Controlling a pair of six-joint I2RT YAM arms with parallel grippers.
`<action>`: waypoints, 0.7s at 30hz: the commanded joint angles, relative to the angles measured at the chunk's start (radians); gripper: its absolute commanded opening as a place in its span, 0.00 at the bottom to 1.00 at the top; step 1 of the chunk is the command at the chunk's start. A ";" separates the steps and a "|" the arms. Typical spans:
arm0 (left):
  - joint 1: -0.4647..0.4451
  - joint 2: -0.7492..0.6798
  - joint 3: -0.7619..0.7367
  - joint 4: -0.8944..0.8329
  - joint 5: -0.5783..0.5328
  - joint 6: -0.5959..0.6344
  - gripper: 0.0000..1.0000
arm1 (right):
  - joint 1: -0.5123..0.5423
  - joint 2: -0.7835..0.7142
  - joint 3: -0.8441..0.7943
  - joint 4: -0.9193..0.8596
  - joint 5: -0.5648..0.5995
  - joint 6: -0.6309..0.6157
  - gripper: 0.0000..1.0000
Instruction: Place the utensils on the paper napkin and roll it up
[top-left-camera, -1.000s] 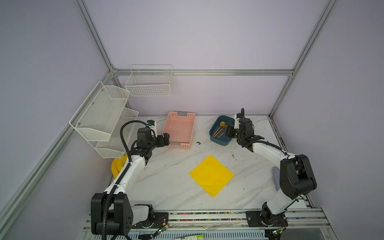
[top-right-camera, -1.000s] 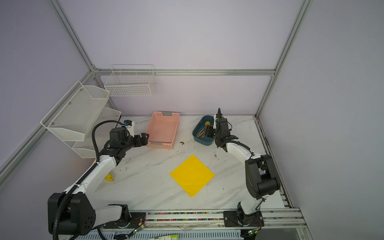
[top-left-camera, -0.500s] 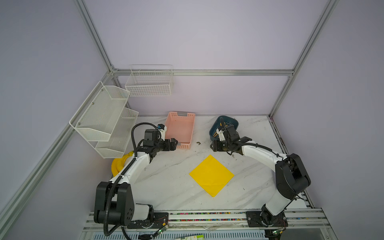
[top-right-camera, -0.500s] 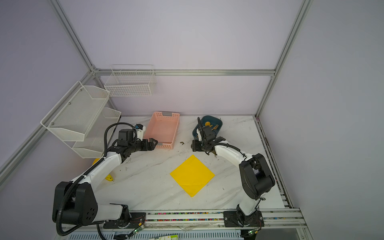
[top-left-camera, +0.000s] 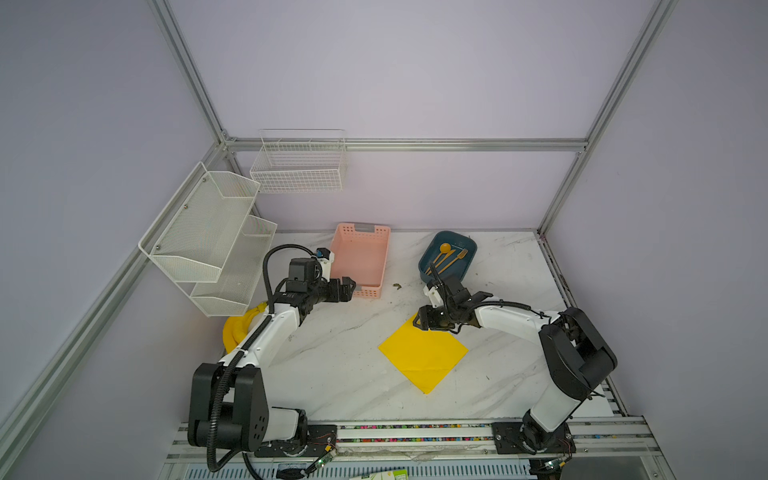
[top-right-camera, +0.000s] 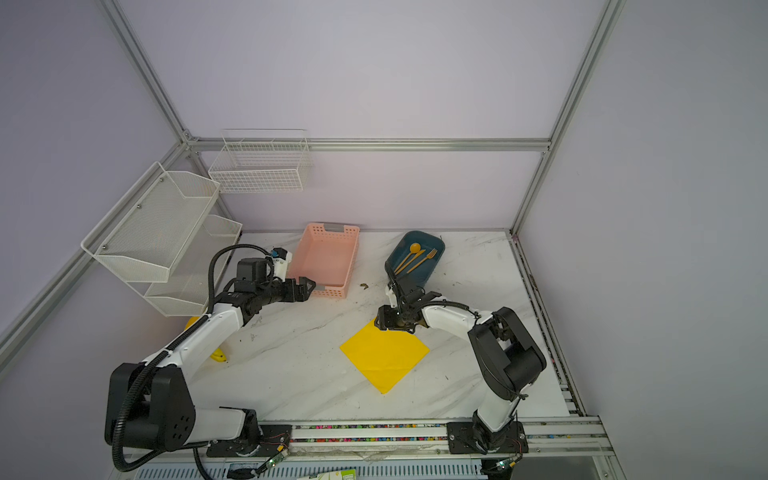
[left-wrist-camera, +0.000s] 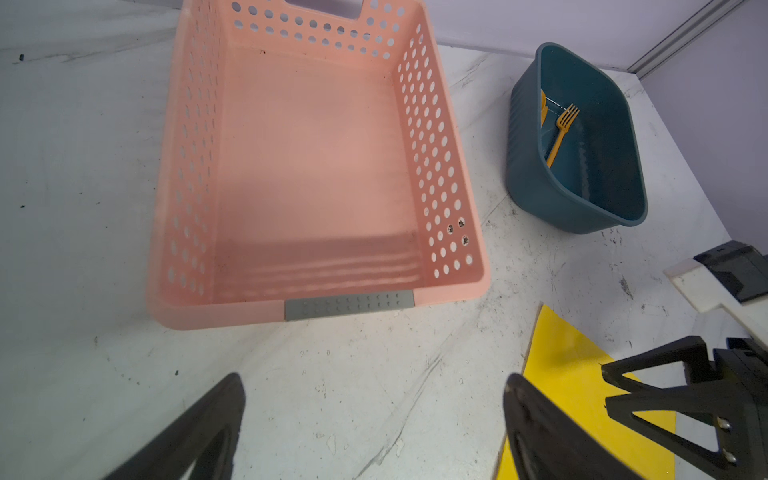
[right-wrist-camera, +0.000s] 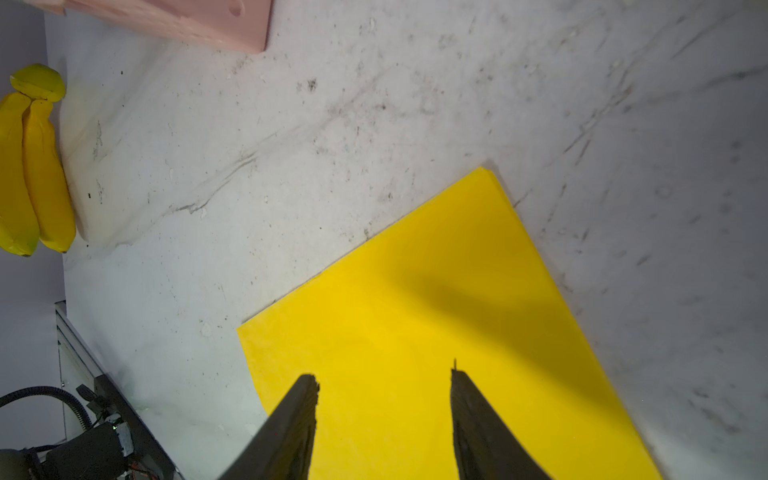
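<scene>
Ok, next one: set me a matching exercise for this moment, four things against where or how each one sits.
Things:
1. utensils
2. paper napkin
3. bananas
4. pink basket

Places or states:
A. empty
B. lying in the blue tub
C. flat on the table, with the right gripper over it
D. at the table's left edge, by the white mesh shelf

Pairs: 1-B, 2-C, 3-D, 4-A
</scene>
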 joint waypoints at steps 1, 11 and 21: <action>-0.002 -0.012 0.074 0.021 0.015 0.020 0.96 | 0.010 0.016 -0.004 0.032 -0.013 0.014 0.54; -0.002 -0.022 0.068 0.023 0.016 0.023 0.96 | 0.010 0.034 -0.049 0.016 0.037 0.017 0.53; -0.004 -0.041 0.052 0.022 -0.007 0.038 0.96 | 0.010 0.089 0.002 -0.024 0.107 -0.005 0.51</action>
